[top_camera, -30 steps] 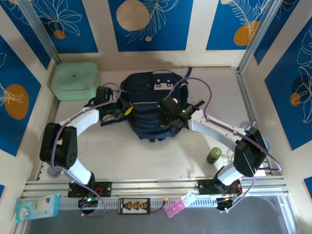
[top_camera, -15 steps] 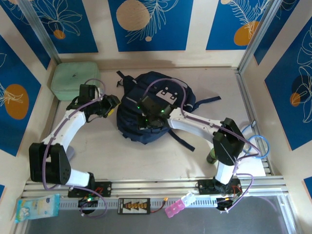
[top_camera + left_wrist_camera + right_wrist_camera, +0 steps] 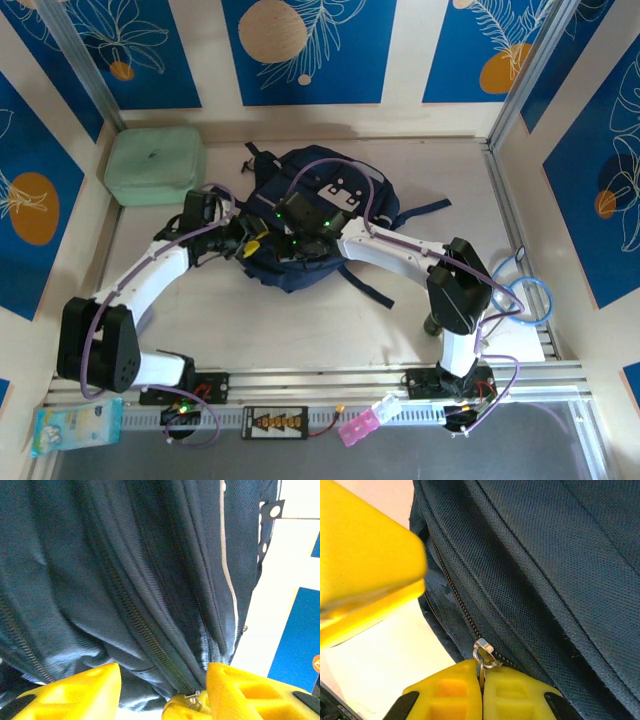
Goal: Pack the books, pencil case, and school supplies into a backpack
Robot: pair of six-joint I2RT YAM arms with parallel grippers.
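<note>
1. At the far left of the table (image 3: 230,320), a mint-green case (image 3: 155,165) sits in the back corner, close beside the left gripper
2. The left gripper (image 3: 162,680) reaches in from the left to the backpack's left flank. Its yellow fingers (image 3: 75,695) are spread wide, and the navy fabric and a zip track (image 3: 145,630) fill the gap between them
3. The backpack (image 3: 310,272) lies near the middle of the table, towards the back, with its grey-white patch (image 3: 335,190) facing up and a dark strap (image 3: 365,285) trailing to the front right
4. The right gripper (image 3: 481,672) lies across the backpack from the right and meets the left one at the bag's left edge. Its fingers are pressed together, pinching the metal zip pull (image 3: 481,652) at the end of a closed zip line. One of the left gripper's yellow fingers looms just beside it
5. Further right, a small green can (image 3: 432,322) stands partly hidden behind the right arm's base
6. A blue cable loop (image 3: 522,296) lies at the table's right edge
</note>
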